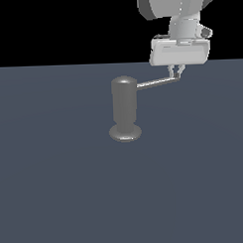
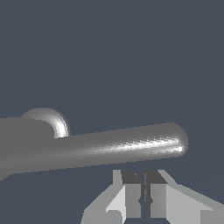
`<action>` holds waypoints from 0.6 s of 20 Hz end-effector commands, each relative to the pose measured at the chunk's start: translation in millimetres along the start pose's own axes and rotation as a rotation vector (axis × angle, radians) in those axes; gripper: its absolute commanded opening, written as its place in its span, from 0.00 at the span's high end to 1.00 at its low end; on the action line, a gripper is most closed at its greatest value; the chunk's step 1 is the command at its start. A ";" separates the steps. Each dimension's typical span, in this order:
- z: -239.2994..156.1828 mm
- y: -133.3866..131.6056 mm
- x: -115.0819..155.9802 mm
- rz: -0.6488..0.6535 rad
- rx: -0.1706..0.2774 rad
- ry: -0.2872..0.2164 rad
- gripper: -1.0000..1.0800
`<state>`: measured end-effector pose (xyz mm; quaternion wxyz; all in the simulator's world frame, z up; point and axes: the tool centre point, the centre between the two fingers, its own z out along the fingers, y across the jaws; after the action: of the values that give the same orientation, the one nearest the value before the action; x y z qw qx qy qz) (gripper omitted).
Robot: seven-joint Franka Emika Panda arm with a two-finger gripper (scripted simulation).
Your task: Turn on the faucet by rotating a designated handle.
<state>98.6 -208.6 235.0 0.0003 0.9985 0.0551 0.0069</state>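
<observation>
1. A matte grey upright cylindrical faucet (image 1: 125, 106) with a rounded top is standing near the middle of the exterior view, and its flared round base (image 1: 125, 133) is resting on a flat, dull blue-grey floor (image 1: 56, 185) that is filling the lower part of the scene under a black backdrop.

2. A thin straight grey rod handle (image 1: 157, 82) with a rounded tip is jutting from the cylinder's top toward the exterior view's right, tilting slightly upward as it goes.

3. At the far end of that rod, the pale grey two-fingered gripper (image 1: 177, 72) of the white robot arm (image 1: 176, 7) is hanging from above – its short fingers are reaching down to the rod's tip and appear to be touching it or sitting just beside it.

4. In the wrist view, the handle (image 2: 122, 148) is crossing the frame as a thick grey bar, with the faucet's round base (image 2: 50, 120) showing behind it; the gripper (image 2: 143, 197) is lying close alongside the bar's rounded end.

5. The fingers (image 2: 129, 197) are pressing nearly together – only a narrow dark slit is separating them, and nothing is showing between the pads. The rod is lying outside the slit, so the hand is gripping nothing.
</observation>
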 end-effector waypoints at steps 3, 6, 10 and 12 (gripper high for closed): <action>5.9 -8.0 15.7 -0.008 0.003 -0.001 1.00; 6.4 -8.8 22.9 -0.007 0.003 -0.002 1.00; 7.3 -9.6 32.0 -0.006 0.003 -0.003 1.00; 7.8 -9.9 36.5 -0.005 0.003 -0.004 1.00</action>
<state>127.9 -202.1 235.2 0.0010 0.9985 0.0538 0.0067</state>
